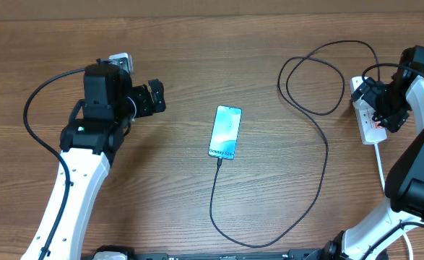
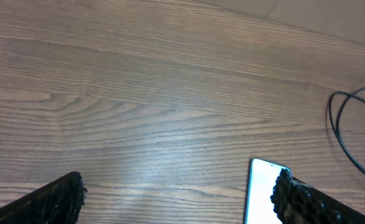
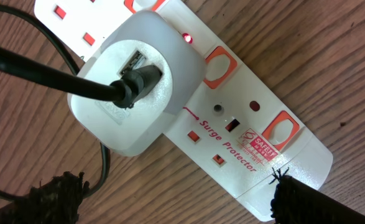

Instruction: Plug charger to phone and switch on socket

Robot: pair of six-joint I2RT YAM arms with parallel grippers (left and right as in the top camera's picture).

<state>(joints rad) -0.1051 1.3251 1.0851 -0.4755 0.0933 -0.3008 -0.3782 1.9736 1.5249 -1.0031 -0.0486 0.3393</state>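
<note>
The phone (image 1: pixel 225 133) lies flat mid-table with its light-blue screen lit, and its corner shows in the left wrist view (image 2: pixel 260 193). The charger's black cable (image 1: pixel 326 155) meets the phone's near end, loops across the table and runs to the white socket (image 1: pixel 367 119) at the right. Close up, its black plug sits in a white adapter (image 3: pixel 138 93) on the socket (image 3: pixel 257 124), and a small red light (image 3: pixel 187 38) glows there. My left gripper (image 1: pixel 154 97) (image 2: pixel 179 198) hangs open, left of the phone. My right gripper (image 1: pixel 382 114) (image 3: pixel 179 199) is open just over the socket.
The socket's white cord (image 1: pixel 380 166) trails toward the table's near right edge, beside the right arm's base. The charger's loop (image 1: pixel 316 72) lies at the back right. The table's far edge runs along the top of the overhead view.
</note>
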